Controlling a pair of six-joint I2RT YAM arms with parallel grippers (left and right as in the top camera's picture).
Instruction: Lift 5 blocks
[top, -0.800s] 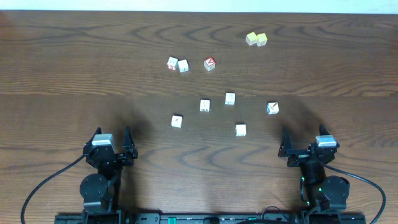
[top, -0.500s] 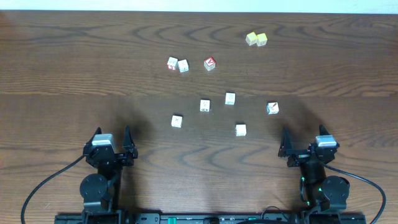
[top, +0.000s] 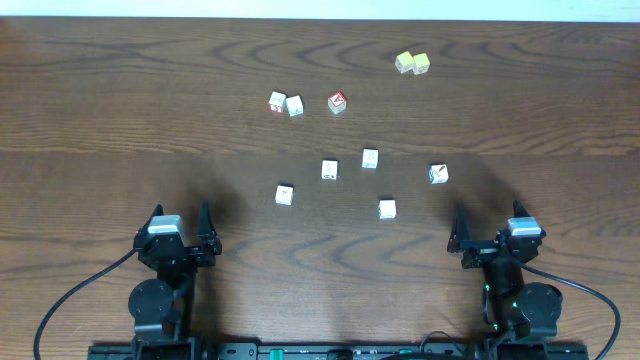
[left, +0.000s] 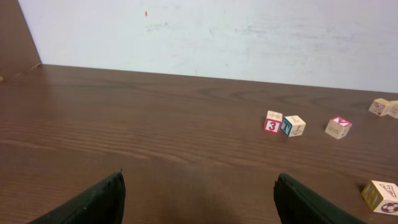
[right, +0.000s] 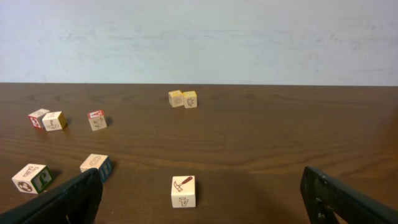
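Overhead: five blocks sit loose on the table, all nearer the arms than the red-faced cube. The rightmost block lies ahead-left of the right fingers, which are wide and empty. The left fingers are also wide and empty, but farther from it, so right arm likely goes first.

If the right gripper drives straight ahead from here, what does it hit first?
Most likely no block: the one with the hammer mark sits just left of centre in front of the open right gripper, but well below it. Depth is hard to judge.
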